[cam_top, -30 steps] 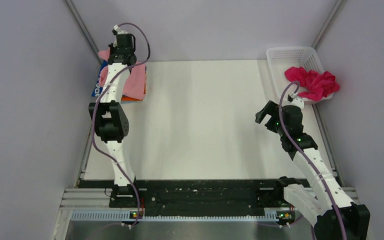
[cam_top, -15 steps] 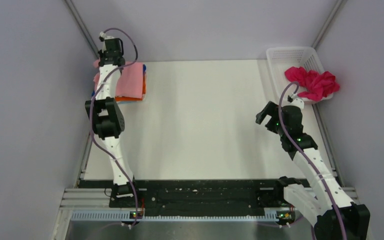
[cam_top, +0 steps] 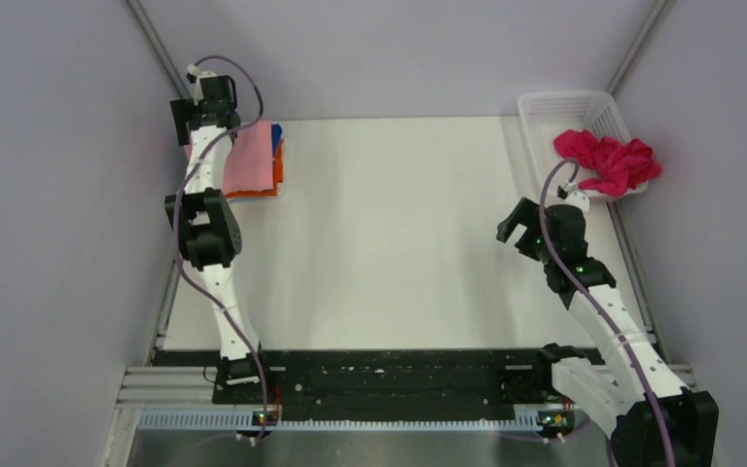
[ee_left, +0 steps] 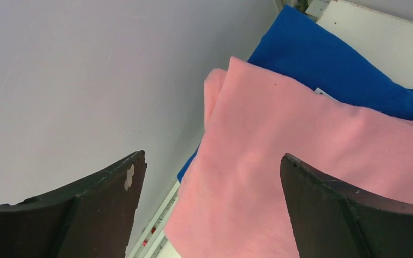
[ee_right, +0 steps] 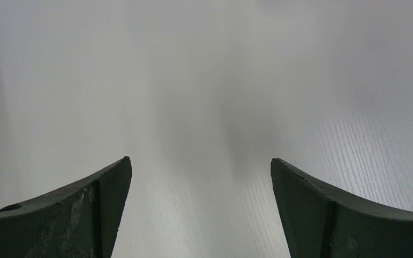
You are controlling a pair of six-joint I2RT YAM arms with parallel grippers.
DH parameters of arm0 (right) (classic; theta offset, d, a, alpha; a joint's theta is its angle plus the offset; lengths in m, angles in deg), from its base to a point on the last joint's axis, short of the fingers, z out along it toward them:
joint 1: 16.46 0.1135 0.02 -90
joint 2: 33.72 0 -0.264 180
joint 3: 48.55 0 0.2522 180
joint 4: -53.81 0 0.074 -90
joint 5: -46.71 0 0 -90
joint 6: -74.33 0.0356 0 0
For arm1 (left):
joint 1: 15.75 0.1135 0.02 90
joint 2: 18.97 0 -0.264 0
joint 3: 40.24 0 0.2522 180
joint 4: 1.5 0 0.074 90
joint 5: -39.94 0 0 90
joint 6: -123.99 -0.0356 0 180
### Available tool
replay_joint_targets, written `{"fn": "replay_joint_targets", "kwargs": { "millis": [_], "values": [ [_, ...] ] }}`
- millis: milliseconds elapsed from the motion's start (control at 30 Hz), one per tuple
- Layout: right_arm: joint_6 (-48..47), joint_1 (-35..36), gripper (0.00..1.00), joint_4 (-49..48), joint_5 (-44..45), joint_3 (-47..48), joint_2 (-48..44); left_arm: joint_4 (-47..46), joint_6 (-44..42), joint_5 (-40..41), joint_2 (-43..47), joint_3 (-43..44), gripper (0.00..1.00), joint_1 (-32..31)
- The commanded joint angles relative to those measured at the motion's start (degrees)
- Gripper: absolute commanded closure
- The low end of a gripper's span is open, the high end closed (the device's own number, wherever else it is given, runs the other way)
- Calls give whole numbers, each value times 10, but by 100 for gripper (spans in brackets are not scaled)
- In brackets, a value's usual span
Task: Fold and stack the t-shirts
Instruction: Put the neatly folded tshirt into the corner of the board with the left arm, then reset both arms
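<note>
Three shirts sit stacked at the table's (cam_top: 399,253) ten o'clock by the wall (ee_left: 59,80): pink shirt (ee_left: 301,161) over orange shirt (cam_top: 277,173) and blue shirt (ee_left: 322,59), just before my wide-open left claw (ee_left: 209,166). My right claw (ee_right: 201,161) gapes empty, magenta shirt (cam_top: 608,161) in basket (cam_top: 564,102) at its one o'clock.

The right gripper (ee_right: 200,159) hangs with jaws wide apart, dark fingers (ee_right: 86,209) at both lower corners. Beneath them lies the white table (ee_right: 209,75), finely ribbed.

Robot test cell, probably a lab.
A left arm (cam_top: 204,226) and a right arm (cam_top: 598,297) stand bolted to a black base plate (cam_top: 399,375) at the near edge of a white table (cam_top: 399,243). Plain grey panels (cam_top: 49,243) on metal struts (cam_top: 160,53) close it in.
</note>
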Motion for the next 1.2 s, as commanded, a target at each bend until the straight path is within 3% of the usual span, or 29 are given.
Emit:
{"fn": "replay_joint_targets", "kwargs": {
  "millis": [0, 100, 233, 533, 633, 833, 933, 1067, 1167],
  "values": [
    [-7, -4, 1, -10, 3, 10, -11, -2, 34, -3, 43, 24, 1, 3],
    [-5, -4, 1, -10, 0, 6, -18, 24, 73, -31, 74, 25, 1, 3],
    [1, -4, 1, -9, -8, 0, -35, 69, 156, -156, 140, -10, 1, 0],
    [21, -4, 1, -1, -32, -26, -66, -100, 280, -368, 351, -328, 1, -41],
    [23, -4, 1, 7, -47, -34, -79, -140, 307, -364, 427, -444, 1, -87],
    [38, -4, 1, 21, -50, -64, -124, -269, 313, -322, 583, -701, 1, -237],
    [42, -3, 1, 17, -62, -88, -144, -343, 339, -338, 635, -804, 1, -272],
    [46, -3, 1, 8, -57, -113, -163, -381, 365, -344, 680, -884, 1, -282],
    [46, -3, 1, 6, -52, -120, -169, -358, 354, -335, 696, -888, 1, -284]
  ]
}}
